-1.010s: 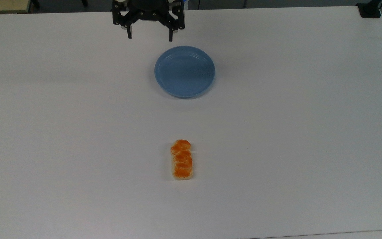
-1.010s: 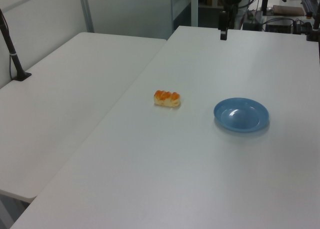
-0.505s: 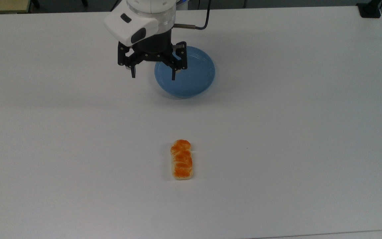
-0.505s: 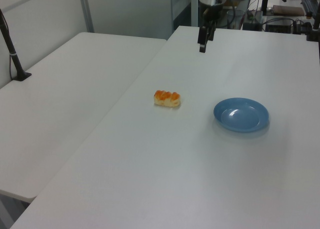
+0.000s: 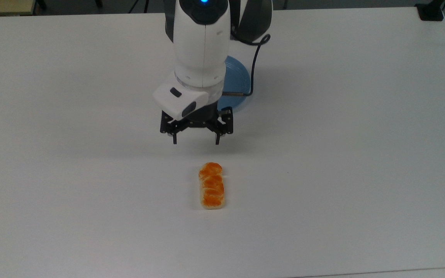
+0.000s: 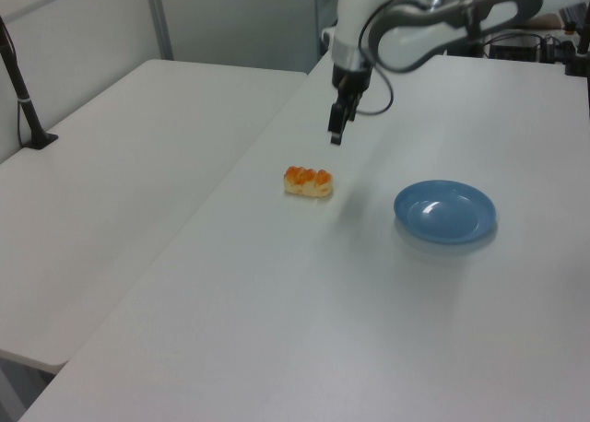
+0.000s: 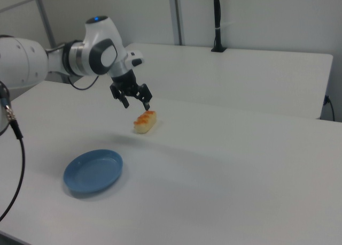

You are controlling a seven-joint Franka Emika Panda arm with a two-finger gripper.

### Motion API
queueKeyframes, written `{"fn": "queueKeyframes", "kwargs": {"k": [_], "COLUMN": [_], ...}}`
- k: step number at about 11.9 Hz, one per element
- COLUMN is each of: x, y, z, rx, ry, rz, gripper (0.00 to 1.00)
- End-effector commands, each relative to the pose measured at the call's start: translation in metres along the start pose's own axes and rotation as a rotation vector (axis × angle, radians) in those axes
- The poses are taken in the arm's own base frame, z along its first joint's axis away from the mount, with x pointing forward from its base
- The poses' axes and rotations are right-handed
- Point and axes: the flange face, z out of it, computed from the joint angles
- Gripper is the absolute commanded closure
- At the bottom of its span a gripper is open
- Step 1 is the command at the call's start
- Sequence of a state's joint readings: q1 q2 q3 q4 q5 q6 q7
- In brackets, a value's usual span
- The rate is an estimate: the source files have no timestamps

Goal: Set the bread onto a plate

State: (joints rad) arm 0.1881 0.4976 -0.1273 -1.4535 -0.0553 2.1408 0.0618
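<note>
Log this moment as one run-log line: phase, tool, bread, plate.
phase: approach | tool: open, above table, short of bread | bread: on table, untouched | plate: empty, apart from bread

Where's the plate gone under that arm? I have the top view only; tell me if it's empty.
Observer: The left view shows the whole plate, and nothing lies on it.
Operator: Now give me the gripper's height.
Observer: In the right view the gripper hangs in the air, higher than the bread, touching nothing.
</note>
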Motion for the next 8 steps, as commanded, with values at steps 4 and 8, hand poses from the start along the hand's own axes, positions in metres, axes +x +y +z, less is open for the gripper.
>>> {"fn": "queueKeyframes", "kwargs": {"k": [4,8], "x": [0.024,0.029], "y": [-0.044,-0.047], "z": [0.089,0.105], "rx": [0.014,0.014], "ry": [0.111,0.14], "rz": [0.099,0.092], "gripper": [0.03,0.1]}}
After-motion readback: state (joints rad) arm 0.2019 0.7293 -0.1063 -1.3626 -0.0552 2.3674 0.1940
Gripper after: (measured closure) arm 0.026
